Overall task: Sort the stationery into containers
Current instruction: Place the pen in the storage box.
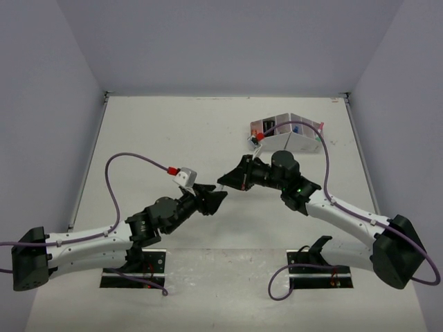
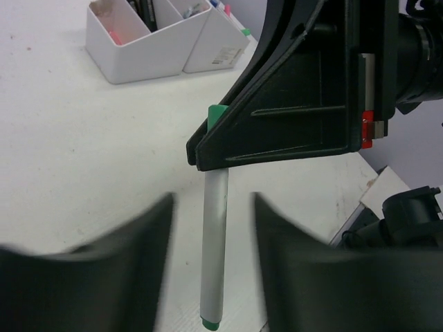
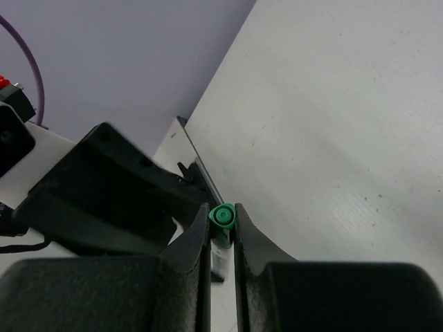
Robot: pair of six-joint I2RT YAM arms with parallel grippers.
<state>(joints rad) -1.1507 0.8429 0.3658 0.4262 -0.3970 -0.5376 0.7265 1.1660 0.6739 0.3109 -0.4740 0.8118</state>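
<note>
Spread left gripper (image 2: pixel 212 207) flanked a green-capped pen (image 2: pixel 213 256) pinched by right gripper (image 3: pixel 221 218), seemingly mid-handover; next, delivery to desk organizer (image 2: pixel 131 59), upper right.

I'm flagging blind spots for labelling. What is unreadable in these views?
Left wrist: the right claw hides most of the pen's green cap.
Right wrist: the claw covers the pen's barrel; only the cap end shows.
Top external: the organizer's contents are too small to identify.
</note>
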